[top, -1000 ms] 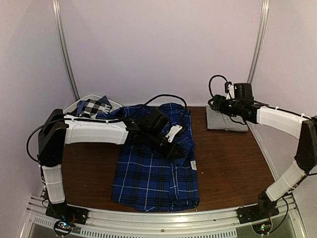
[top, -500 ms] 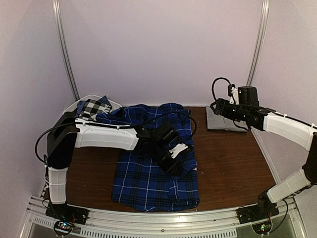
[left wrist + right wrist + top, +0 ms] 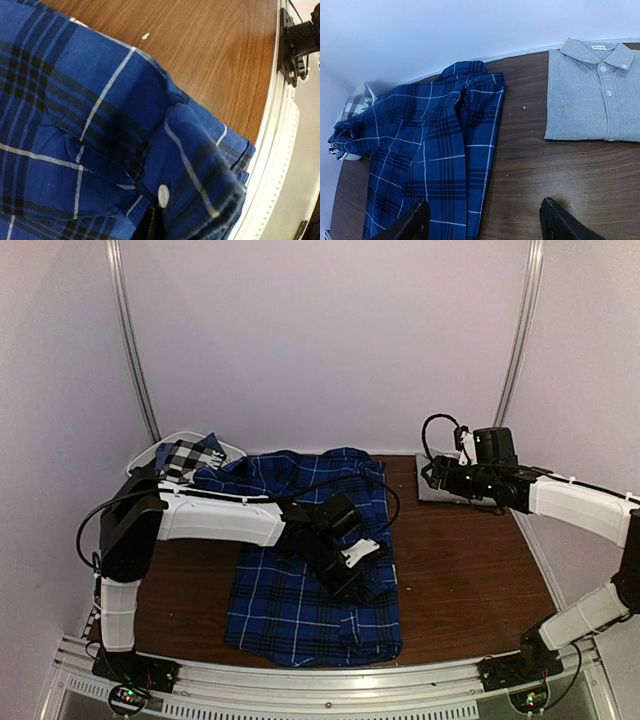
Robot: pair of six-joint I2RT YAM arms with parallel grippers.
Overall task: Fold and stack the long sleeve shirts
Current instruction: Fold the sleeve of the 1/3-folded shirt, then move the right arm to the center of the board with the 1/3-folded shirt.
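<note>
Blue plaid shirt [image 3: 300, 615] lies flat on the worktop [image 3: 460, 565] beneath the left pincer [image 3: 362, 570], whose grip I cannot tell; right pincer [image 3: 485, 202] hovers open, well apart.

You shifted both arms.
The left end effector [image 3: 360, 570] slid nearer across the blue plaid shirt [image 3: 300, 615]; the right end effector [image 3: 440, 475] sank a little over the grey shirt [image 3: 450, 496] as its arm stretched outward.
</note>
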